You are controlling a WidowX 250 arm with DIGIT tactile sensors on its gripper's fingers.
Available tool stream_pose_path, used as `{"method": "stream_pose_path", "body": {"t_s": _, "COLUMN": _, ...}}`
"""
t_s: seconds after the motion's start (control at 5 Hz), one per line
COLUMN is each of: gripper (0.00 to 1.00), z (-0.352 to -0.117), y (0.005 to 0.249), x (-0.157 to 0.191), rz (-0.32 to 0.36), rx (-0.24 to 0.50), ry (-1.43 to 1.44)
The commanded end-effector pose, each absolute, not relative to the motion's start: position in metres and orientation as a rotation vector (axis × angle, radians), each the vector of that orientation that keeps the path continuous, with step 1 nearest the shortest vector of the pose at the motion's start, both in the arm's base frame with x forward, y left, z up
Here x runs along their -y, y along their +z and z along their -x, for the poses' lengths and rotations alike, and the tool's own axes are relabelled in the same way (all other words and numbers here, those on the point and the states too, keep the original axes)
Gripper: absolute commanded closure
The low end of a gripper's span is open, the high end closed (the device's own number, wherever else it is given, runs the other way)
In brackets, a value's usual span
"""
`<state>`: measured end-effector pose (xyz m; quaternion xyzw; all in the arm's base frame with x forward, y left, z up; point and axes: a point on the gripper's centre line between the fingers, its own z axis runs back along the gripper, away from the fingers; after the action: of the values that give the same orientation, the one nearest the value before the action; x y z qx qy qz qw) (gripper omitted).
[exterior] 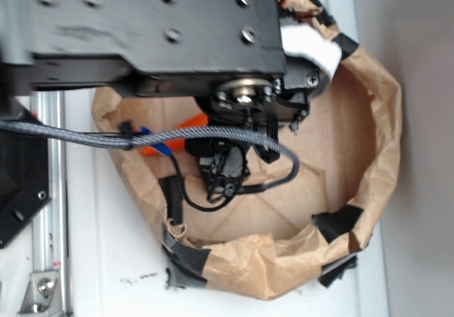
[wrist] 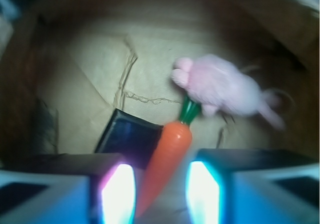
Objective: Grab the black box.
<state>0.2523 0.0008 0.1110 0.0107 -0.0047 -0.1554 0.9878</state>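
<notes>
In the wrist view the black box (wrist: pixel 127 134) lies flat on the brown paper floor of the basket, glossy and dark, just ahead of my left finger (wrist: pixel 118 194). An orange toy carrot (wrist: pixel 167 156) with a green top lies slantwise over the box's right edge and runs down between my fingers. My gripper (wrist: pixel 160 194) is open and empty, hovering above the carrot's tip. A pink plush rabbit (wrist: pixel 225 88) lies beyond the carrot. In the exterior view my gripper (exterior: pixel 223 171) hangs inside the paper basket; the box is hidden under the arm.
The brown paper basket (exterior: pixel 369 140) has raised crumpled walls patched with black tape (exterior: pixel 340 221). A large black metal plate with screws (exterior: pixel 142 19) covers the top of the exterior view. A braided cable (exterior: pixel 85 136) crosses the basket. A metal rail (exterior: pixel 50 210) runs at left.
</notes>
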Motion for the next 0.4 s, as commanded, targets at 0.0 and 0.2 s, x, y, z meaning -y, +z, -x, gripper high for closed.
{"method": "stream_pose_path", "body": {"t_s": 0.0, "gripper": 0.00, "z": -0.243, "y": 0.105, "x": -0.004, "rz": -0.144, "rx": -0.073, "ry": -0.828}}
{"method": "stream_pose_path", "body": {"t_s": 0.2, "gripper": 0.00, "z": -0.232, "y": 0.100, "x": 0.004, "rz": -0.105, "rx": -0.006, "ry": -1.077}}
